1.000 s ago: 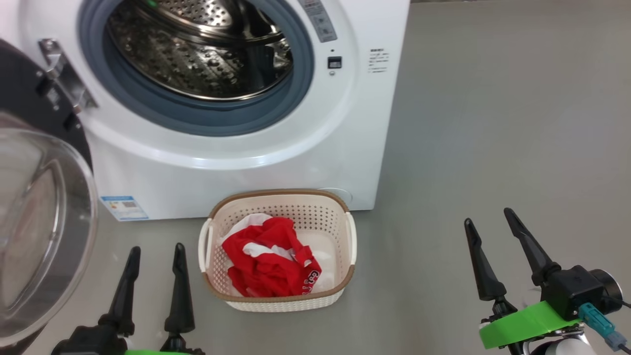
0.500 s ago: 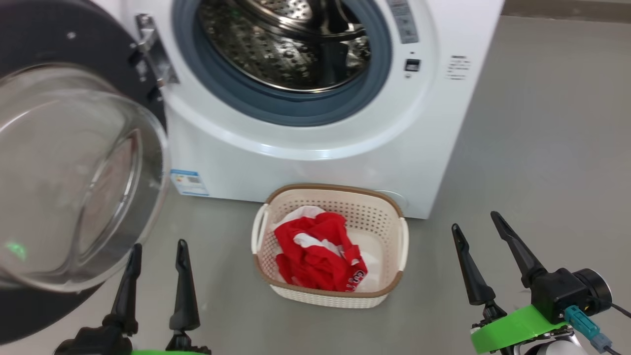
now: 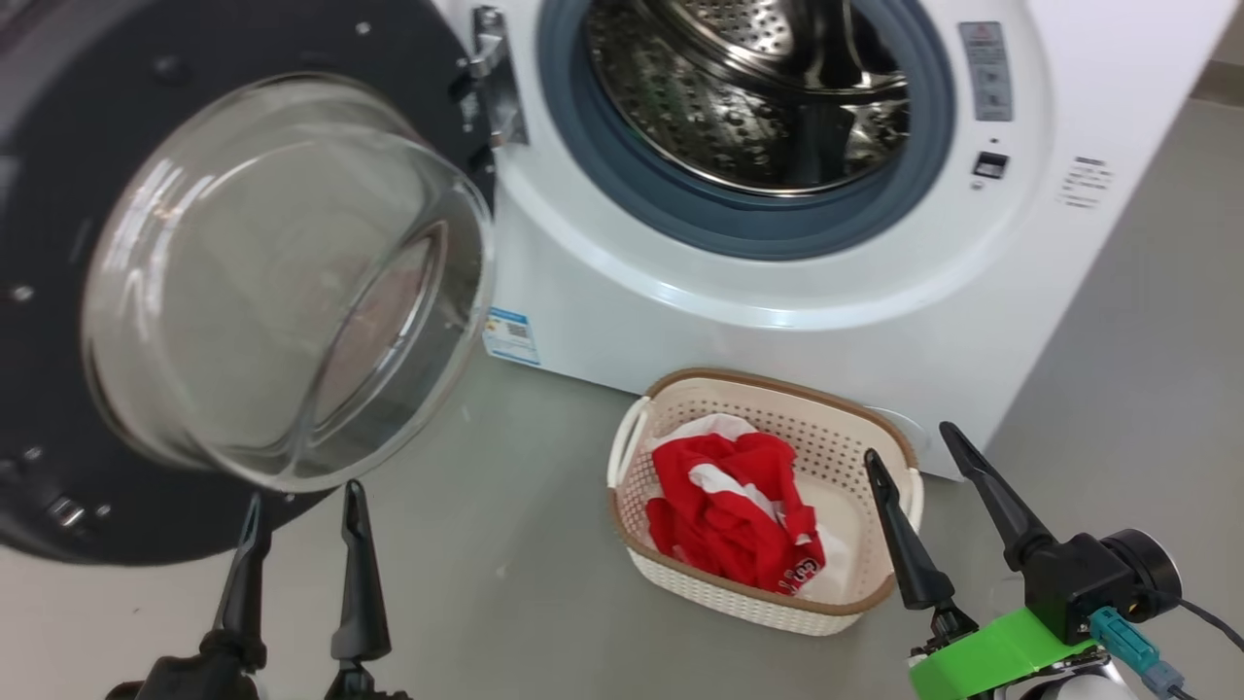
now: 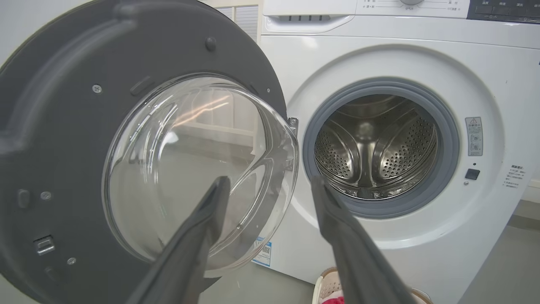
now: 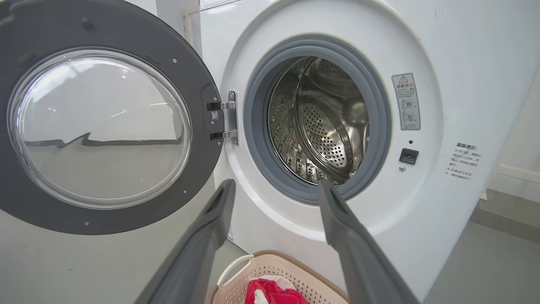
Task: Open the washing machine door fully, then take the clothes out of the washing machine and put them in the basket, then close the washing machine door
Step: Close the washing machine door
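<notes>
Clothes (image 3: 734,510) of bright red fabric lay in the cream perforated plastic basket (image 3: 777,386) before the white washing machine (image 3: 777,331), whose round black-rimmed glass door (image 3: 58,194) stood open to its left, nearer my left gripper (image 3: 303,491) than my right gripper (image 3: 906,439), both spread wide, empty.

Red and white clothes (image 3: 734,513) are seen in a cream basket (image 3: 826,428) (perforated, brown-rimmed); the washing machine (image 3: 729,340) is white, its door (image 3: 58,146) dark grey.

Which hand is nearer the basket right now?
The right hand: in the head view one finger overlaps the rim of the basket, while the left hand sits apart, below the washing machine door.
</notes>
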Available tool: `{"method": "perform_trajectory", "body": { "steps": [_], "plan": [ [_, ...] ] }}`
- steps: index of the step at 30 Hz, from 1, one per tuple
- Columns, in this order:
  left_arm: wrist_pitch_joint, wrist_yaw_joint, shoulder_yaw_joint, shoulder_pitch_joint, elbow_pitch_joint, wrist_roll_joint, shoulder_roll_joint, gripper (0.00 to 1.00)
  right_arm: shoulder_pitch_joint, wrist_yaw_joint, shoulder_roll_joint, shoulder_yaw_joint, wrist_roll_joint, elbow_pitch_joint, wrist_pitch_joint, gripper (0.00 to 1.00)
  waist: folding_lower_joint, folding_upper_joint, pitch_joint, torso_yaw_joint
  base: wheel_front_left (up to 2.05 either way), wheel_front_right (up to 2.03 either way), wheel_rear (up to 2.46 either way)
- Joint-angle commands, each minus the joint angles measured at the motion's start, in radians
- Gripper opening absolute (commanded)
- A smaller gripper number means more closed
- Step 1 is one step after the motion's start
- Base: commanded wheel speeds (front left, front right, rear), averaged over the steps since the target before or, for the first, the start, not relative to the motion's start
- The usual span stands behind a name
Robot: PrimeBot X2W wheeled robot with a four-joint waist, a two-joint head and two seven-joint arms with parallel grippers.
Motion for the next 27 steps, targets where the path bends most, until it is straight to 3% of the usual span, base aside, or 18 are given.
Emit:
{"method": "perform_trajectory", "body": {
  "steps": [1, 7, 17, 20, 27],
  "plan": [
    [0.002, 0.01, 0.029, -0.005, -0.033, 0.011, 0.011, 1.0, -0.038, 0.005, -0.004, 0.027, -0.005, -0.029, -0.006, 1.0, 0.0, 0.0, -0.007, 0.053, 0.0, 0.0, 0.0],
    [0.0, 0.021, 0.031, -0.001, -0.038, 0.01, 0.011, 1.0, -0.04, 0.005, -0.004, 0.034, -0.01, -0.031, -0.006, 1.0, 0.0, 0.0, -0.01, 0.098, 0.0, 0.0, 0.0],
    [-0.004, 0.041, 0.038, 0.012, -0.046, 0.02, 0.02, 1.0, -0.04, 0.005, -0.004, 0.049, -0.007, -0.03, -0.006, 1.0, 0.0, 0.0, -0.016, 0.107, 0.0, 0.0, 0.0],
    [-0.007, 0.04, 0.047, 0.006, -0.05, 0.018, 0.026, 0.0, -0.04, 0.005, -0.004, 0.051, -0.008, -0.027, -0.006, 1.0, 0.0, 0.0, -0.013, 0.1, 0.0, 0.0, 0.0],
    [-0.014, 0.046, 0.107, -0.049, -0.09, 0.017, 0.037, 0.0, -0.037, 0.005, -0.004, 0.041, -0.01, -0.022, -0.006, 1.0, 0.0, 0.0, -0.009, 0.089, 0.0, 0.0, 0.0]
  ]
}}
